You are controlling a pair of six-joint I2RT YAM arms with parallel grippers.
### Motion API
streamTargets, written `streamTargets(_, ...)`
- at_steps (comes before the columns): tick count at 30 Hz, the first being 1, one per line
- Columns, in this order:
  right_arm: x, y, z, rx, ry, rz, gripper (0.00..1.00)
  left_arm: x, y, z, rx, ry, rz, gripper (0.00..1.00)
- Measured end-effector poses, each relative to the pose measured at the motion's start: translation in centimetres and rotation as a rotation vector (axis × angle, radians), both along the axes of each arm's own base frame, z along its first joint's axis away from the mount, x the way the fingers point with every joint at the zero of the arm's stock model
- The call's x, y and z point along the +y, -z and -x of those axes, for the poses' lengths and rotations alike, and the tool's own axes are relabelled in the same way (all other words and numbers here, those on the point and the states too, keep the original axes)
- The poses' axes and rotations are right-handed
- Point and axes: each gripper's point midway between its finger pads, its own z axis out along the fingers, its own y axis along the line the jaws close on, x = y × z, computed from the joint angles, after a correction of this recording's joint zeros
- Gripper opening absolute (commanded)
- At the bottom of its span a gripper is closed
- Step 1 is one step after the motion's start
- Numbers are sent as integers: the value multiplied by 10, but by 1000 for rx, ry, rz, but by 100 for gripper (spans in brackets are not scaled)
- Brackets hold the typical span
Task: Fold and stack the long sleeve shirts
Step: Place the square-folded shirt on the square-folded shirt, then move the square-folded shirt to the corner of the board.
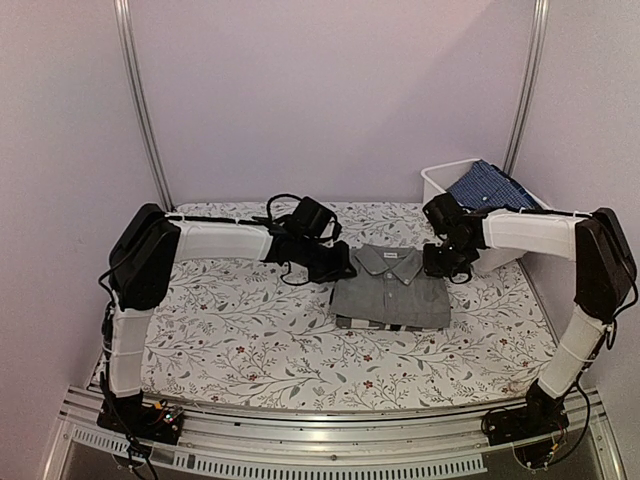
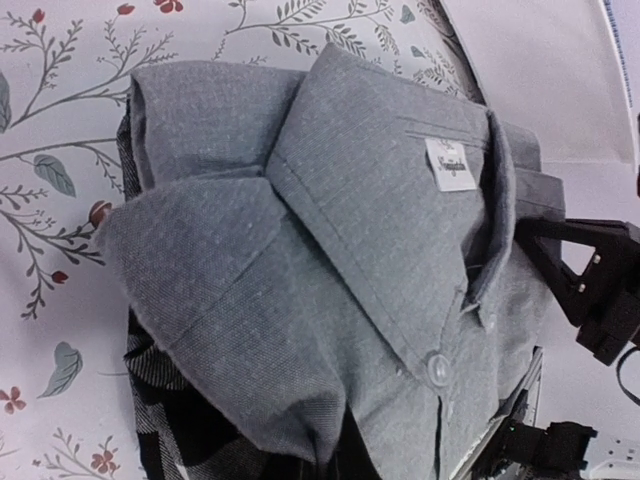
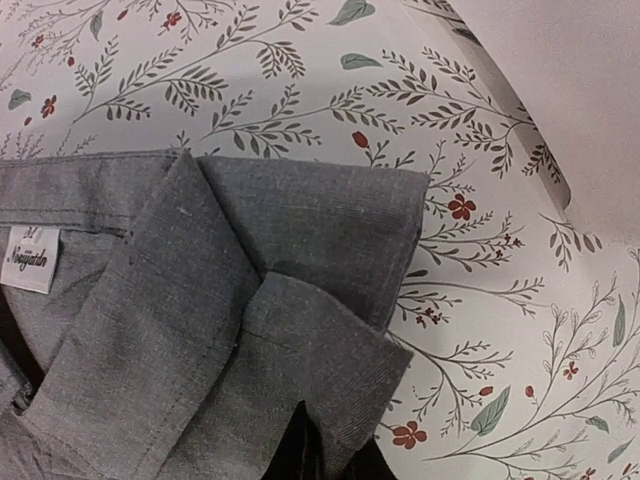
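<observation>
A plain grey long sleeve shirt, folded with its collar toward the back, lies on top of the folded black-and-white check shirt, whose edge shows along the front. My left gripper sits at the grey shirt's left shoulder. In the left wrist view its jaws are shut on a raised pinch of grey cloth, with the checks underneath. My right gripper is at the right shoulder. It is opening at the grey shirt's folded corner.
A white bin holding a blue checked garment stands at the back right, close behind my right arm. The floral tablecloth covers the table. Metal posts rise at both back corners.
</observation>
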Motion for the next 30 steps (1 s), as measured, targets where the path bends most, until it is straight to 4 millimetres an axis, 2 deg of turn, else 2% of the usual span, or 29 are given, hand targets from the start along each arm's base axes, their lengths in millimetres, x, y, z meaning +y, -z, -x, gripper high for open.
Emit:
streamTargets(2,-3,9,1,18,1,19,28,1,3,1,4,-5,-2,0)
streamTargets(5,-9,12,1,19,7,47,46,4,11,3,13,-13,-13,2)
streamTargets(8,-15,10,-1,10,21,75,73,6,15,4,17,-23,-21,16)
streamTargets(10,-20,7,-1,8,34,100,86,7,16,4,21,-33,-22,29)
streamTargets(12,-23,0,-4,-3,46,117,97,9,20,4,23,-40,-31,37)
streamTargets(17,-22,-28,-13,-49,55,123,99,15,22,2,5,-53,-60,58)
streamTargets(21,-5,-54,-16,-105,25,71,99,24,9,1,-33,-70,-83,70)
streamTargets(25,38,-71,-15,-139,-73,-33,99,45,-15,2,-73,-92,-86,84)
streamTargets(26,51,-74,-15,-141,-100,-60,99,51,-22,3,-83,-100,-85,89)
streamTargets(27,62,-77,-15,-145,-125,-84,99,58,-26,3,-92,-108,-86,99)
streamTargets(30,103,-80,-19,-151,-210,-168,99,85,-39,4,-110,-144,-90,100)
